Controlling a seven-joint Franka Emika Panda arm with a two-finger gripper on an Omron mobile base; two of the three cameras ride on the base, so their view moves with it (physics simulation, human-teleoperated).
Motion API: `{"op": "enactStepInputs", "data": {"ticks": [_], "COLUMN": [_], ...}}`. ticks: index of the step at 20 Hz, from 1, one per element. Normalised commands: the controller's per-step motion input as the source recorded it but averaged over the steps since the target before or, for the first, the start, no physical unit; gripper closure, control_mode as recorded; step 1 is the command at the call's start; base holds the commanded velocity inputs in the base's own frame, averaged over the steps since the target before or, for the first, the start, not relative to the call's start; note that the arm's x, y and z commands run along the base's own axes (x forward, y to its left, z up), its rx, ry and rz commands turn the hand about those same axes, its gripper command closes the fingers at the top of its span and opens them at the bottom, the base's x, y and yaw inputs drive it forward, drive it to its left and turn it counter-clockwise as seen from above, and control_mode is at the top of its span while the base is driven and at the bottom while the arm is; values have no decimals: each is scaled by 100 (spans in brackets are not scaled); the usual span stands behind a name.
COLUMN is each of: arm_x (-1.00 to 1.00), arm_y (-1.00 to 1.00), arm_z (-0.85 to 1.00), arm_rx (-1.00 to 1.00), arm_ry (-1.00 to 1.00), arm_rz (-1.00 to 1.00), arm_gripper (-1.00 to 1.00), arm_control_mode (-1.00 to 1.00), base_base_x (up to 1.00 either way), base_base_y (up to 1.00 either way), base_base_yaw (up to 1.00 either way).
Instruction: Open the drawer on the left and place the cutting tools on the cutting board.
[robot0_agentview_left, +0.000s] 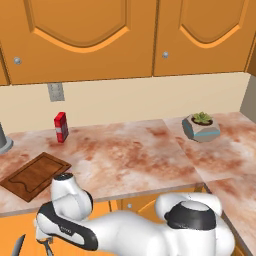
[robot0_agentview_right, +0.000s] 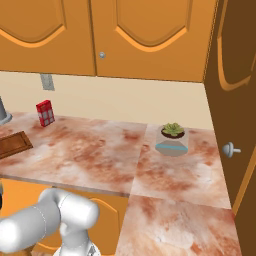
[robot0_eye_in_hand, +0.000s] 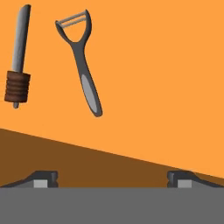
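The drawer stands open, and I look down into its orange floor in the hand view. A knife with a grey blade and a dark ribbed handle lies at the upper left. Beside it lies the grey Y-headed peeler. My gripper hangs above the drawer, open, with nothing between its fingertips. In the left base view the knife and the peeler show below my hand in the drawer. The dark brown cutting board lies on the counter at the left, its edge also seen as the cutting board.
A red box stands on the marble counter near the back wall. A potted succulent sits at the right. A grey base stands at the far left. A tall cabinet door with a knob borders the right.
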Motion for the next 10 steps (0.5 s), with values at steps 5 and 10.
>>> {"op": "enactStepInputs", "data": {"ticks": [5,10], "arm_x": [13,1], "arm_y": [1,0], "arm_z": [0,-4], "arm_rx": [0,0], "arm_ry": [-12,-21], "arm_rz": [0,0], "arm_gripper": [-100,-100], "arm_control_mode": [-100,-100], "base_base_x": [0,0], "base_base_y": [0,0], "base_base_yaw": [0,0]}}
